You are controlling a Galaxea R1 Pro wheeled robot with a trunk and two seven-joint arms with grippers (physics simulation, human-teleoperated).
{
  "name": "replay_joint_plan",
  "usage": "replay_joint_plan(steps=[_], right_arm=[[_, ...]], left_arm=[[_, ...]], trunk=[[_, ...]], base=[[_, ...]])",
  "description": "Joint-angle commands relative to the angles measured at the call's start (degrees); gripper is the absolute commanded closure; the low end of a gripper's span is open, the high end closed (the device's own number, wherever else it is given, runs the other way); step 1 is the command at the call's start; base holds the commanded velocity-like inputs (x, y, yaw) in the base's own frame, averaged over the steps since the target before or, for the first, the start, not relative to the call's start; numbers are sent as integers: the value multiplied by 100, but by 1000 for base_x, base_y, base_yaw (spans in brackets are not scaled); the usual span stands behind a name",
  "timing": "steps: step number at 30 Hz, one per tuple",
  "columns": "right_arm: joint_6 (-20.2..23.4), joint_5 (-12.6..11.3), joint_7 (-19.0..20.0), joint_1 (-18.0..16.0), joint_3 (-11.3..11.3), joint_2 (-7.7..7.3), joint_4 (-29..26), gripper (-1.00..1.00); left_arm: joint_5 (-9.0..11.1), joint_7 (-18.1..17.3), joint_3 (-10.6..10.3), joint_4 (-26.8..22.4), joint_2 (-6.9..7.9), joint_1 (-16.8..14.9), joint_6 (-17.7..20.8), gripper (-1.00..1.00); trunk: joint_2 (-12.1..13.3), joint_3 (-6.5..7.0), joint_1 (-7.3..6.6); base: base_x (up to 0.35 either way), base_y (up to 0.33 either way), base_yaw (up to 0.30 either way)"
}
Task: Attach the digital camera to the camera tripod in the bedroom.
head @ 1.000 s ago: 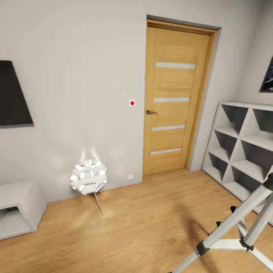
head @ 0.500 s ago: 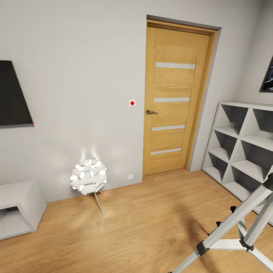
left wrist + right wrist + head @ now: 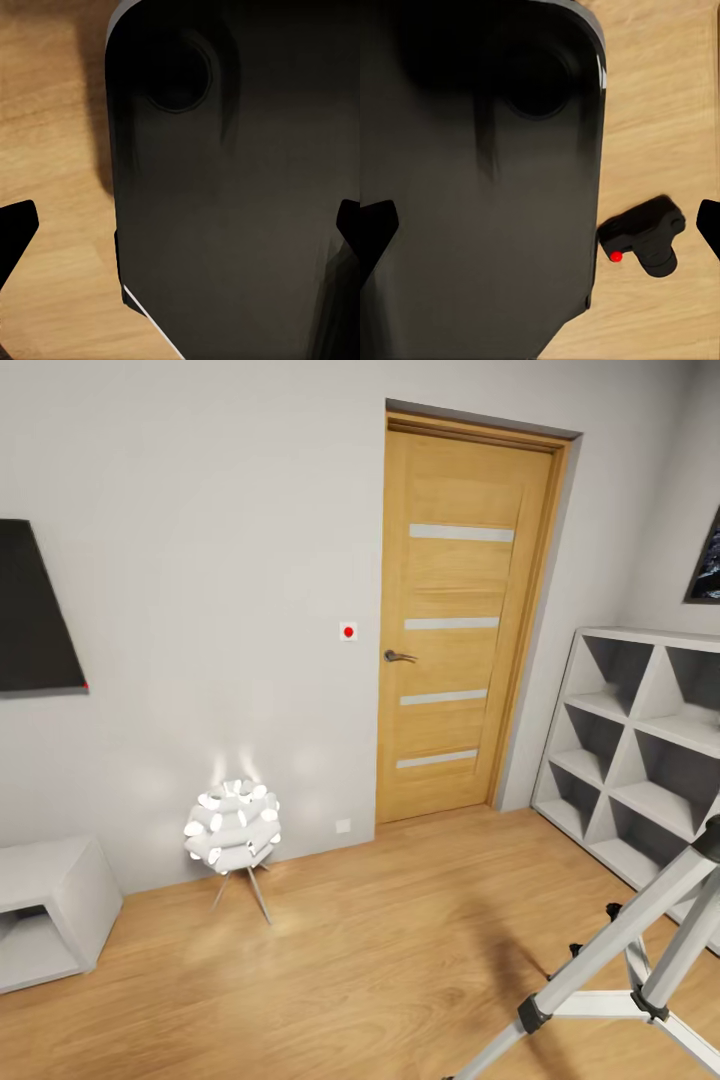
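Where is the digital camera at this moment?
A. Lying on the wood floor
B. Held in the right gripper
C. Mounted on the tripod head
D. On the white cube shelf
A. The right wrist view shows the small black camera, red dot visible, lying on the wood floor beside the robot's dark base, with nothing gripping it; the tripod stands apart in the head view.

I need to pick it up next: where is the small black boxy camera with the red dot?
The small black boxy digital camera shows in the right wrist view, lying on the wood-plank floor beside the robot's large dark rounded body, between the right gripper's open fingertips.
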Motion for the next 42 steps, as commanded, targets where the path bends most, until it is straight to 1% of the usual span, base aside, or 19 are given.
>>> replay_joint_plan(steps=[1, 3, 8, 22, 31, 38, 42], right_arm=[[-61, -2, -3, -1, 3, 2, 0, -100], [-166, -11, -3, -1, 2, 11, 0, -100], [-262, -19, -3, -1, 2, 30, 0, -100], [-281, -5, 0, -1, 10, 40, 0, -100], [-266, 1, 3, -1, 18, 26, 0, -100], [-264, 12, 5, -1, 20, 13, 0, -100], [-264, 20, 5, -1, 20, 12, 2, -100]], left_arm=[[0, -1, -1, -10, 1, 4, -7, -100], [22, -1, 9, -10, -1, 4, -7, -100], [50, -1, 36, -7, -49, 5, -12, -100], [61, -1, 50, -1, -74, 4, -7, -100], [81, 4, 55, -1, -62, 4, -7, -100], [218, 15, 60, -1, -56, 5, -7, -100], [357, 14, 60, -1, -48, 5, -7, -100]], trunk=[[-2, -4, 0], [-2, -4, 0], [-2, -4, 0], [-2, -4, 0], [-2, -4, 0], [-2, -4, 0], [-2, -4, 0]], base=[[0, 0, -105], [0, 0, -166], [0, 0, -216], [0, 0, -246], [0, 0, -250], [0, 0, -250], [0, 0, -249]])
